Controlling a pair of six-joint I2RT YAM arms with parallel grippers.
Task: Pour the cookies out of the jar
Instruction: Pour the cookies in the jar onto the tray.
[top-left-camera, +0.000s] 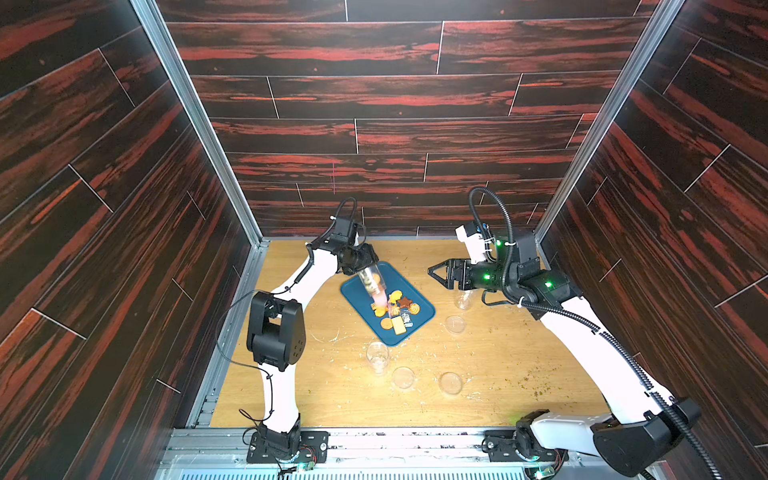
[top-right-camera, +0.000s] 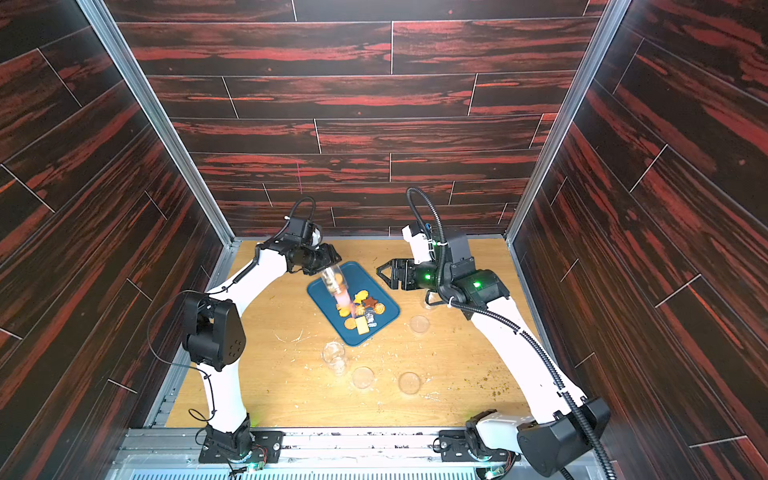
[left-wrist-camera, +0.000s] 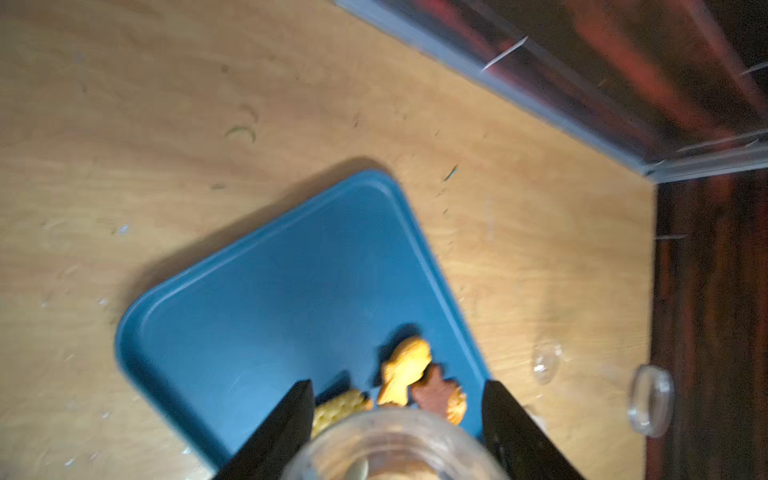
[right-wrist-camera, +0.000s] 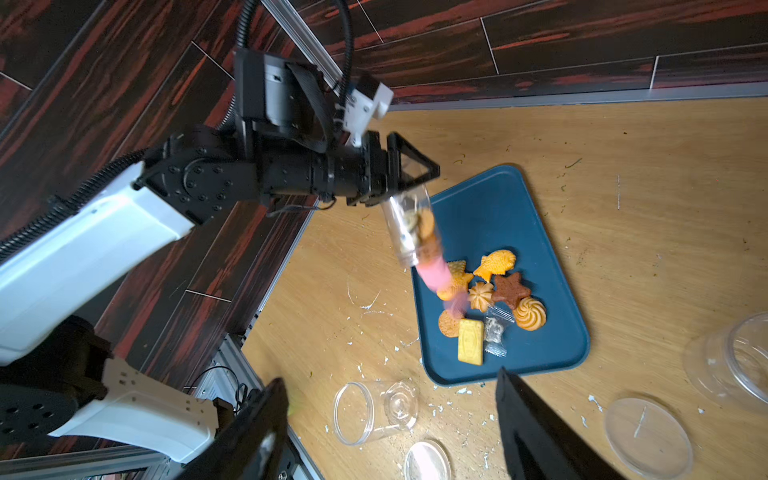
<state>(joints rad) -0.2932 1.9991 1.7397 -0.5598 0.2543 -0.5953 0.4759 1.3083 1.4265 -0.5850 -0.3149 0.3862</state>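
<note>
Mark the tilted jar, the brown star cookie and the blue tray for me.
tilted jar (right-wrist-camera: 409, 226): right wrist view, clear side wall.
brown star cookie (right-wrist-camera: 510, 289): right wrist view, its centre.
blue tray (right-wrist-camera: 482, 208): right wrist view, bare floor.

Light-wood table (top-left-camera: 519, 353) w/ a blue tray (top-left-camera: 402, 281) set on it at an angle. Just off the tray's near corner: empty clear jar (top-left-camera: 377, 356) standing upright, clear lid (top-left-camera: 403, 377) next to it, second lid (top-left-camera: 451, 382) further out. On the tray's right: third lid (top-left-camera: 455, 324) and another clear jar (top-left-camera: 464, 299). White flecks (top-left-camera: 328, 336) scattered round the tray.
</note>
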